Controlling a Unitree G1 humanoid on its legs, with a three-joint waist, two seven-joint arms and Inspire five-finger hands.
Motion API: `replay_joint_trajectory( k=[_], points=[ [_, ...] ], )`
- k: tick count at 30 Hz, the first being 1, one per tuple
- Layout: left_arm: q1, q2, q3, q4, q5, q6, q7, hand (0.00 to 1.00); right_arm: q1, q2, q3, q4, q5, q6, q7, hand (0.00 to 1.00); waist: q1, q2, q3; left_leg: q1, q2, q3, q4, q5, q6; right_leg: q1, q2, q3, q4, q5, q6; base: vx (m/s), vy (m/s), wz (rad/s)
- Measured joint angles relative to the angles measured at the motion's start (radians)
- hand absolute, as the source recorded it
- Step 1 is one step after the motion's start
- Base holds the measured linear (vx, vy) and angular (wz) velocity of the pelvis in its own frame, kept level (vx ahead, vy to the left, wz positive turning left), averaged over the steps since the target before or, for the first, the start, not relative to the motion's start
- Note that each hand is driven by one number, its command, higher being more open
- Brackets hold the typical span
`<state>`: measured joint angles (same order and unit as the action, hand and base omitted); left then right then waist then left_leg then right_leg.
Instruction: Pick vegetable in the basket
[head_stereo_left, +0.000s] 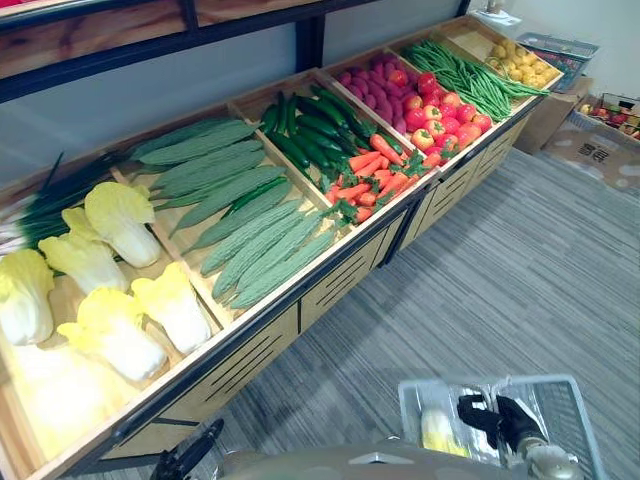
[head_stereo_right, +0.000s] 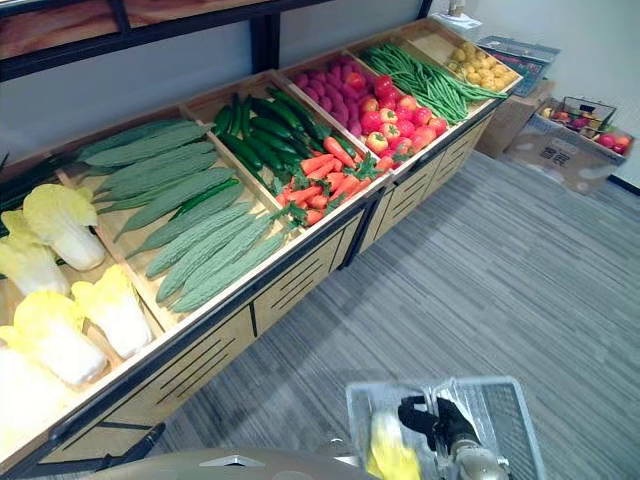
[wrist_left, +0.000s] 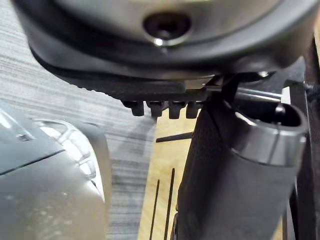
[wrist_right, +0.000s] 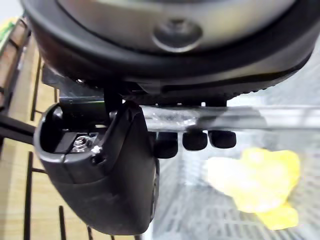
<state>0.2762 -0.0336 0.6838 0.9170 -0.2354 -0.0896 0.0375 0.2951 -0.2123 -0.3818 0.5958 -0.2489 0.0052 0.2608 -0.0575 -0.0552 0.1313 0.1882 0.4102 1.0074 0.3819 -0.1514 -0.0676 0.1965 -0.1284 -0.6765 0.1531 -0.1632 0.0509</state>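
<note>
A silver wire basket (head_stereo_left: 560, 386) hangs at the lower right, and my right hand (head_stereo_left: 505, 420) is shut on its handle (wrist_right: 235, 118). One pale yellow cabbage (head_stereo_left: 440, 432) lies inside it, seen as a yellow lump (wrist_right: 255, 180) past my fingers (wrist_right: 195, 140). The wooden display shelf (head_stereo_left: 270, 325) holds napa cabbages (head_stereo_left: 120, 225), long light green gourds (head_stereo_left: 240, 230), dark cucumbers (head_stereo_left: 310, 130), carrots (head_stereo_left: 375, 175) and red apples (head_stereo_left: 445, 115). My left hand (head_stereo_left: 185, 455) hangs low by the shelf front, relaxed and holding nothing.
Farther along the shelf lie green beans (head_stereo_left: 465, 75), purple-red roots (head_stereo_left: 375, 90) and yellow produce (head_stereo_left: 520, 65). Green onions (head_stereo_left: 50, 195) sit at the near left. Cardboard boxes (head_stereo_left: 600, 150) stand at the far right on the grey carpet (head_stereo_left: 480, 290).
</note>
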Motion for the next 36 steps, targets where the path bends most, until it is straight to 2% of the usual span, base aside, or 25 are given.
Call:
replay_joint_trajectory(
  k=[2, 6, 7, 8, 9, 10, 11, 12, 13, 14, 15, 16, 17, 18, 19, 20, 21, 22, 23, 24, 26, 30, 32, 34, 36],
  points=[
    [0.002, -0.002, -0.002, 0.0, 0.0, 0.0, 0.002, 1.0, 0.009, 0.021, 0.0, -0.011, 0.026, -0.031, 0.014, 0.0, -0.004, -0.018, -0.007, 0.016, -0.006, 0.013, 0.0, 0.001, -0.001, 0.02, 0.014, 0.022, -0.059, 0.027, 0.011, 0.03, 0.013, -0.43],
    [-0.006, -0.004, -0.026, -0.005, -0.001, 0.0, 0.001, 1.0, 0.004, 0.023, 0.001, -0.026, 0.029, -0.054, 0.018, 0.0, -0.006, -0.005, -0.002, 0.055, 0.008, -0.001, 0.051, 0.001, -0.001, 0.052, 0.03, 0.08, -0.106, 0.046, 0.006, 0.03, 0.035, -0.47],
    [-0.012, -0.007, -0.046, -0.005, -0.002, 0.0, 0.003, 1.0, 0.002, 0.021, 0.003, -0.026, 0.026, -0.054, 0.025, 0.0, -0.004, 0.004, -0.003, 0.069, 0.032, -0.037, 0.106, 0.003, 0.002, 0.065, 0.04, 0.109, -0.108, 0.046, 0.005, 0.11, 0.014, -0.82],
    [-0.008, -0.012, -0.057, -0.005, -0.002, 0.0, 0.002, 1.0, 0.007, 0.021, 0.009, -0.027, 0.026, -0.055, 0.035, 0.0, -0.004, 0.02, 0.002, 0.073, 0.058, -0.098, 0.181, 0.021, 0.03, 0.08, 0.049, 0.15, -0.108, 0.043, 0.001, 0.11, 0.011, -0.98],
    [-0.003, -0.015, -0.062, -0.005, -0.004, 0.0, 0.002, 1.0, 0.007, 0.021, 0.012, -0.03, 0.024, -0.053, 0.039, 0.0, -0.003, 0.011, 0.005, 0.071, 0.069, -0.135, 0.229, 0.041, 0.059, 0.087, 0.05, 0.176, -0.108, 0.041, -0.001, 0.15, 0.024, -1.44],
    [0.018, -0.025, -0.07, 0.001, -0.013, 0.011, 0.012, 1.0, 0.01, 0.019, 0.026, -0.048, 0.021, -0.051, 0.042, 0.0, 0.0, 0.027, 0.007, 0.041, 0.081, -0.258, 0.338, 0.124, 0.15, 0.094, 0.05, 0.245, -0.106, 0.037, -0.01, 0.17, 0.086, -1.85],
    [0.05, -0.042, -0.078, 0.009, -0.037, 0.005, 0.011, 1.0, 0.015, 0.016, 0.036, -0.073, 0.021, -0.051, 0.043, 0.0, 0.006, 0.031, 0.011, -0.024, 0.064, -0.419, 0.452, 0.154, 0.165, 0.106, 0.027, 0.323, -0.105, 0.031, -0.013, 0.17, 0.124, -1.9],
    [0.06, -0.044, -0.085, 0.018, -0.059, 0.01, 0.008, 1.0, 0.015, 0.012, 0.036, -0.077, 0.021, -0.049, 0.042, 0.0, 0.009, 0.035, 0.011, -0.059, 0.04, -0.493, 0.485, 0.065, 0.141, 0.1, 0.022, 0.365, -0.1, 0.029, -0.012, 0.17, 0.191, -1.76],
    [0.056, -0.044, -0.081, 0.033, -0.114, 0.025, 0.008, 1.0, 0.008, 0.01, 0.038, -0.074, 0.019, -0.027, 0.038, 0.0, 0.022, 0.034, 0.015, -0.12, -0.024, -0.619, 0.501, -0.068, 0.13, 0.081, 0.009, 0.439, -0.075, 0.026, -0.015, 0.15, 0.227, -1.53],
    [0.057, -0.043, -0.09, 0.037, -0.152, 0.025, -0.016, 1.0, 0.001, 0.011, 0.041, -0.067, 0.021, -0.018, 0.039, 0.0, 0.041, 0.019, 0.03, -0.162, -0.095, -0.737, 0.47, -0.136, 0.117, 0.071, -0.001, 0.506, -0.047, 0.015, -0.018, 0.14, 0.237, -1.33],
    [0.054, -0.043, -0.093, 0.036, -0.166, 0.028, -0.024, 1.0, 0.001, 0.012, 0.041, -0.067, 0.022, -0.017, 0.039, 0.0, 0.048, 0.012, 0.033, -0.169, -0.114, -0.764, 0.45, -0.148, 0.114, 0.067, -0.003, 0.519, -0.038, 0.009, -0.017, 0.11, 0.33, -1.19],
    [0.057, -0.043, -0.094, 0.038, -0.198, 0.041, -0.027, 1.0, -0.003, 0.008, 0.041, -0.072, 0.028, -0.016, 0.038, 0.0, 0.057, 0.02, 0.051, -0.168, -0.189, -0.901, 0.236, -0.141, 0.108, 0.034, 0.011, 0.556, 0.042, -0.038, -0.006, 0.07, 0.299, -1.17],
    [0.08, -0.047, -0.126, 0.029, -0.19, 0.034, -0.021, 1.0, -0.016, 0.006, 0.054, -0.074, 0.026, -0.012, 0.039, 0.0, 0.07, 0.037, 0.064, -0.098, -0.201, -0.992, 0.149, -0.153, 0.001, -0.005, 0.035, 0.581, 0.126, -0.103, 0.021, 0.07, 0.262, -1.27],
    [0.086, -0.045, -0.128, 0.028, -0.192, 0.027, -0.015, 1.0, -0.023, 0.006, 0.06, -0.076, 0.026, -0.013, 0.041, 0.0, 0.07, 0.031, 0.067, -0.096, -0.211, -1.03, 0.161, -0.167, -0.021, -0.023, 0.037, 0.601, 0.155, -0.117, 0.028, 0.06, 0.11, -0.95],
    [0.084, -0.04, -0.118, 0.019, -0.201, 0.027, -0.016, 1.0, -0.023, 0.002, 0.064, -0.092, 0.026, -0.015, 0.044, 0.0, 0.072, 0.013, 0.075, -0.125, -0.228, -1.078, 0.245, -0.166, -0.021, -0.029, 0.038, 0.633, 0.172, -0.127, 0.029, 0.04, 0.056, -0.49],
    [0.084, -0.04, -0.107, 0.018, -0.21, 0.033, -0.018, 1.0, -0.017, -0.016, 0.065, -0.1, 0.026, -0.014, 0.042, 0.0, 0.074, 0.001, 0.085, -0.176, -0.252, -1.112, 0.353, -0.127, -0.008, -0.02, 0.028, 0.652, 0.166, -0.13, 0.032, 0.02, 0.051, -0.32],
    [0.084, -0.037, -0.102, 0.02, -0.216, 0.041, -0.021, 1.0, -0.017, -0.025, 0.065, -0.1, 0.024, -0.013, 0.04, 0.0, 0.078, -0.008, 0.089, -0.204, -0.266, -1.121, 0.399, -0.108, -0.004, -0.015, 0.016, 0.66, 0.162, -0.127, 0.033, -0.01, 0.075, -0.35],
    [0.089, -0.036, -0.099, 0.025, -0.224, 0.054, -0.024, 1.0, -0.015, -0.044, 0.06, -0.108, 0.021, -0.011, 0.036, 0.0, 0.082, -0.006, 0.08, -0.192, -0.283, -1.123, 0.277, -0.21, -0.039, -0.027, 0.01, 0.68, 0.159, -0.123, 0.04, -0.02, 0.081, -0.3],
    [0.088, -0.043, -0.109, 0.027, -0.222, 0.055, -0.023, 1.0, -0.013, -0.063, 0.055, -0.123, 0.021, -0.011, 0.035, 0.0, 0.079, 0.008, 0.074, -0.178, -0.285, -1.123, 0.173, -0.183, -0.037, -0.038, 0.024, 0.683, 0.165, -0.123, 0.041, -0.03, 0.117, -0.43],
    [0.088, -0.037, -0.131, 0.037, -0.223, 0.058, -0.035, 1.0, -0.018, -0.08, 0.05, -0.129, 0.019, -0.01, 0.033, 0.0, 0.084, 0.032, 0.085, -0.159, -0.271, -1.093, 0.107, -0.191, -0.047, -0.064, 0.043, 0.71, 0.186, -0.131, 0.044, -0.01, 0.072, -0.41],
    [0.091, -0.038, -0.127, 0.037, -0.227, 0.066, -0.051, 1.0, -0.007, -0.088, 0.046, -0.155, 0.021, -0.011, 0.037, 0.0, 0.084, 0.03, 0.085, -0.137, -0.266, -1.066, 0.066, -0.169, -0.051, -0.078, 0.046, 0.74, 0.191, -0.127, 0.046, 0.01, 0.008, -0.42],
    [0.114, -0.046, -0.18, 0.038, -0.193, 0.067, -0.054, 1.0, 0.029, -0.11, 0.006, -0.163, 0.021, -0.011, 0.037, 0.0, 0.071, 0.075, 0.067, -0.052, -0.248, -1.015, -0.048, -0.111, -0.061, -0.071, 0.06, 0.775, 0.199, -0.13, 0.038, 0.0, -0.074, -0.29],
    [0.132, -0.052, -0.234, 0.038, -0.167, 0.066, -0.049, 1.0, 0.04, -0.132, -0.025, -0.133, 0.02, -0.01, 0.031, 0.0, 0.05, 0.11, 0.046, -0.017, -0.248, -1.009, -0.157, -0.057, -0.069, -0.088, 0.061, 0.777, 0.198, -0.127, 0.033, -0.03, -0.099, -0.03],
    [0.134, -0.052, -0.273, 0.037, -0.141, 0.064, -0.051, 1.0, 0.04, -0.145, -0.029, -0.083, 0.019, -0.009, 0.02, 0.0, 0.049, 0.133, 0.032, 0.004, -0.248, -1.006, -0.226, -0.019, -0.07, -0.094, 0.062, 0.774, 0.193, -0.123, 0.027, -0.04, -0.047, 0.05],
    [0.134, -0.052, -0.288, 0.037, -0.109, 0.055, -0.052, 1.0, 0.037, -0.139, -0.025, -0.035, 0.019, -0.007, 0.011, 0.0, 0.045, 0.144, 0.025, 0.015, -0.244, -1.009, -0.274, 0.008, -0.071, -0.094, 0.064, 0.768, 0.175, -0.113, 0.022, -0.04, -0.009, 0.09]
  ],
)
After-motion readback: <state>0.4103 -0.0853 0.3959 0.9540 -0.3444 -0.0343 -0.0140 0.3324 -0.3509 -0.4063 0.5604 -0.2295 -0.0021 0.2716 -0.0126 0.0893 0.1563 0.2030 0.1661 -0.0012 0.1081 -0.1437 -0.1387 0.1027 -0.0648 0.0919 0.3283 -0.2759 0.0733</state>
